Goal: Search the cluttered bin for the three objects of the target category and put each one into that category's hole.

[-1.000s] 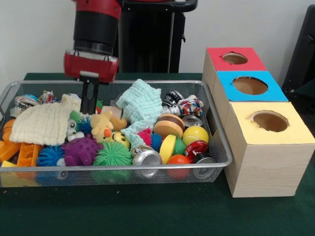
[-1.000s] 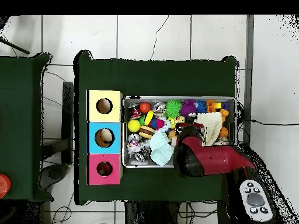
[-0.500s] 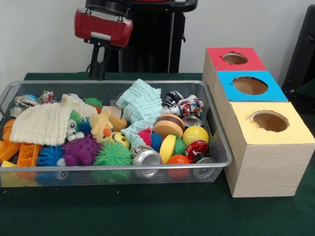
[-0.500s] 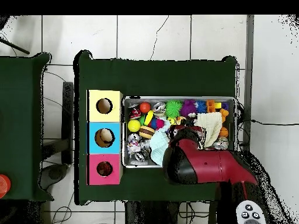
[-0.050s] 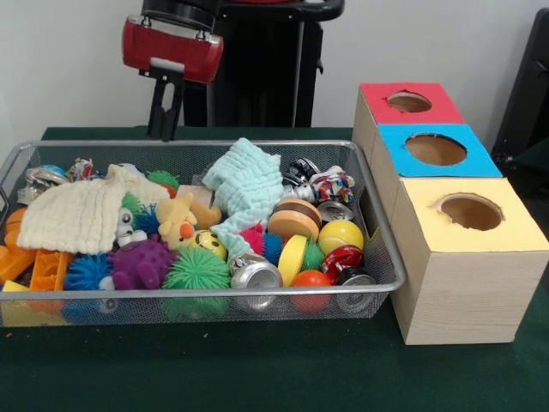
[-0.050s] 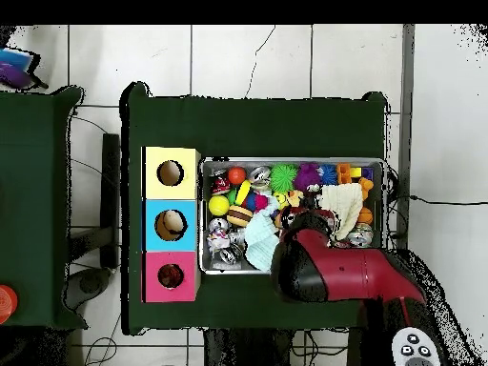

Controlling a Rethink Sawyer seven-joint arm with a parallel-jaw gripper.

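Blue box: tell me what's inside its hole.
In the overhead view, a pale rounded thing shows through the hole of the blue box; I cannot tell what it is. In the front view the hole looks empty, as its rim hides the bottom.

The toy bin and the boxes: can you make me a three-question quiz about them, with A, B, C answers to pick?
1. Where is the end effector?
A. Up above the back rim of the wire bin
B. Down among the toys
C. Over the yellow box

2. What colour is the middle box?
A. Red
B. Blue
C. Yellow

3. What is the end effector carrying?
A. The mint cloth
B. A can
C. Nothing

Answers:
1. A, in the front view it hangs clear above the bin's far edge.
2. B, the blue-topped box sits between the red box and the yellow box.
3. C, nothing hangs from it; the mint cloth and the silver can lie in the bin.
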